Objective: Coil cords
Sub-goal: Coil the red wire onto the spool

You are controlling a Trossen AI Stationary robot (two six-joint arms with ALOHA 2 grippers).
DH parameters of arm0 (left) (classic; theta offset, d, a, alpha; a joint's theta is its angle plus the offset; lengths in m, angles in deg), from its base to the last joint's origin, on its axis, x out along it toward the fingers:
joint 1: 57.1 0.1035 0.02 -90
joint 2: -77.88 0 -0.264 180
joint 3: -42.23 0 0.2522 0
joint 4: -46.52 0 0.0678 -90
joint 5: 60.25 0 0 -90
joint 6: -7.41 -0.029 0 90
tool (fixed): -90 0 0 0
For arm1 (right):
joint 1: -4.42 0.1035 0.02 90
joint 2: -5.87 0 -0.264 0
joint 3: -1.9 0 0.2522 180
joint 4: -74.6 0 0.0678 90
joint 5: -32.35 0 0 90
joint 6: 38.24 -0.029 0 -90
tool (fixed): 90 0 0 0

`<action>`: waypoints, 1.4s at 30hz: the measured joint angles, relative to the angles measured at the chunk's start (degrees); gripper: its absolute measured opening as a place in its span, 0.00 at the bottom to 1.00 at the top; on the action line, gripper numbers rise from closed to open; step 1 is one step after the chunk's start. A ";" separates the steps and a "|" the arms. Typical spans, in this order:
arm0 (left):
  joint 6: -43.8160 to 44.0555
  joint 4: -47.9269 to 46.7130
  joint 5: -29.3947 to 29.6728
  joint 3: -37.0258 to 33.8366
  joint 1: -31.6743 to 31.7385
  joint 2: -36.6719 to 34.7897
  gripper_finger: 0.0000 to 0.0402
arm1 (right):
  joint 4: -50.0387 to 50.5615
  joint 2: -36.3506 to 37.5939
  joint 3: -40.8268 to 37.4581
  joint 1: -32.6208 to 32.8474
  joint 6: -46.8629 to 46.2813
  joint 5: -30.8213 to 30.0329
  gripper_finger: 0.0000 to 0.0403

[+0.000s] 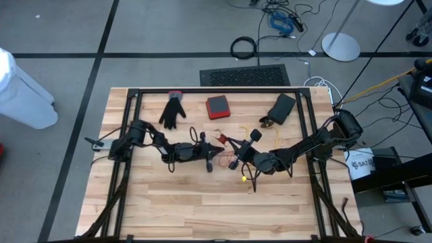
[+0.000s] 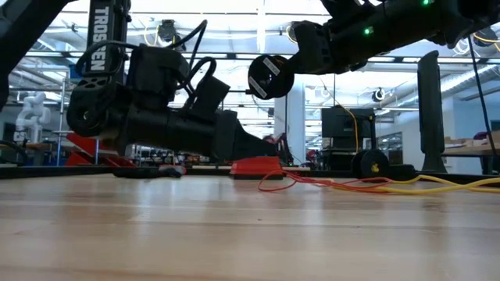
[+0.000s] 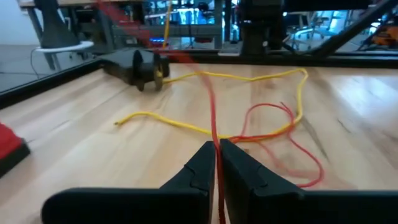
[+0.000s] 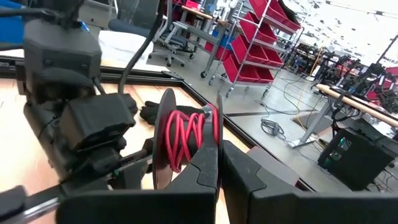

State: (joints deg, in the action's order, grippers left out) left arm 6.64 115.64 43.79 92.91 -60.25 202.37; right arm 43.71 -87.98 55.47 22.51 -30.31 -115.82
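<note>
While left gripper point(image 3: 216, 163) pinches red cord point(image 3: 211, 112) and right gripper point(image 4: 219, 171), pressed together, grips its coil point(image 4: 183, 138), slack could snag yellow cord point(image 3: 186, 126).

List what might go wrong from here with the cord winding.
1. The left gripper pinches only the thin red cord; a hard pull might slip it out.
2. The red cord crosses the loose yellow cord on the table, so winding could drag or tangle the yellow one.
3. The right gripper holds the spool by its rim; the red coil there might spill if the spool tilts.
</note>
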 joint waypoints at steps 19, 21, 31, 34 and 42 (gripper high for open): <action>0.37 -15.29 -3.72 -0.78 1.15 -8.28 0.01 | -0.95 0.00 0.00 0.02 0.22 -0.02 0.00; 0.35 -15.33 -3.72 -0.78 1.15 -8.28 0.04 | -1.12 0.00 0.00 0.00 0.22 -0.02 0.00; 0.37 -14.99 -3.28 -0.35 1.15 -8.26 0.32 | -2.24 0.00 0.00 0.01 2.41 -0.04 0.00; 0.37 -13.40 -3.28 -0.32 1.15 -8.54 0.36 | -2.15 0.00 0.00 0.02 2.42 -0.04 0.00; -0.11 -15.09 -3.06 -0.34 1.15 -11.79 0.38 | -2.00 0.00 0.00 0.02 2.80 -0.39 0.00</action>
State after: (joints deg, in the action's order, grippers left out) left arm 6.53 100.55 40.73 92.58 -59.10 190.57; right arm 41.71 -87.98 55.47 22.53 -27.51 -116.21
